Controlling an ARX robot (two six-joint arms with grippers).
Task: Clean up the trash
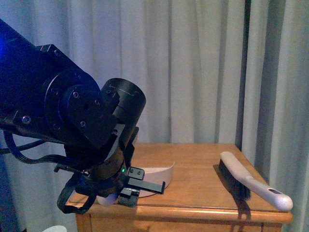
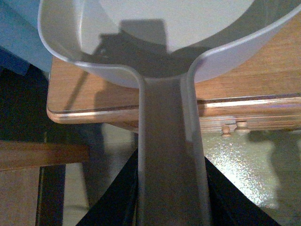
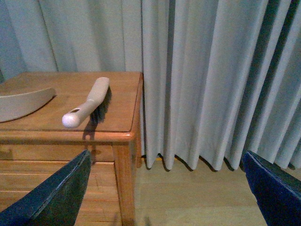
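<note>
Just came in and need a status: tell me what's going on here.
The left gripper is closed on the handle of a beige dustpan, whose pan sits on the front left part of the wooden table. A brush lies untouched on the table's right side. The right gripper is open and empty, held clear of the table, to its right, facing the brush. No crumpled paper shows in any view, so sweeping has not visibly begun.

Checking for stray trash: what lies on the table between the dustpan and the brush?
Only bare wooden tabletop lies between the dustpan and the brush, as the front and right wrist views both show.
</note>
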